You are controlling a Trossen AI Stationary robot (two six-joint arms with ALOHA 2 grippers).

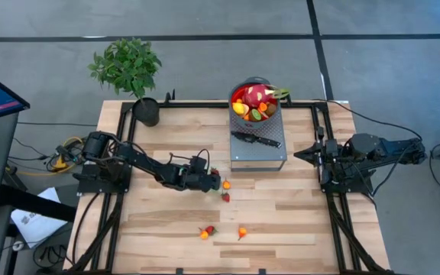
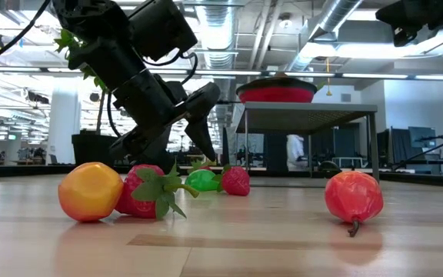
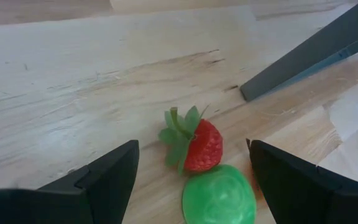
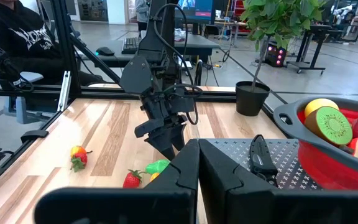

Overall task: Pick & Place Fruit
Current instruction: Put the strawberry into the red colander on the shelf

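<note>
The left hand (image 3: pixel 191 171) is hanging low over the middle of the surface (image 3: pixel 73 93) with its fingers spread wide and gripping nothing. A strawberry (image 3: pixel 201 144) and a green fruit (image 3: pixel 219 198) are lying between the fingers, touching each other; the strawberry's long axis is running slantwise, its leafy cap pointing away from the green fruit, whose near edge is being cut off. The right hand (image 4: pixel 197 163) is waiting shut and empty at the surface's right edge.
</note>
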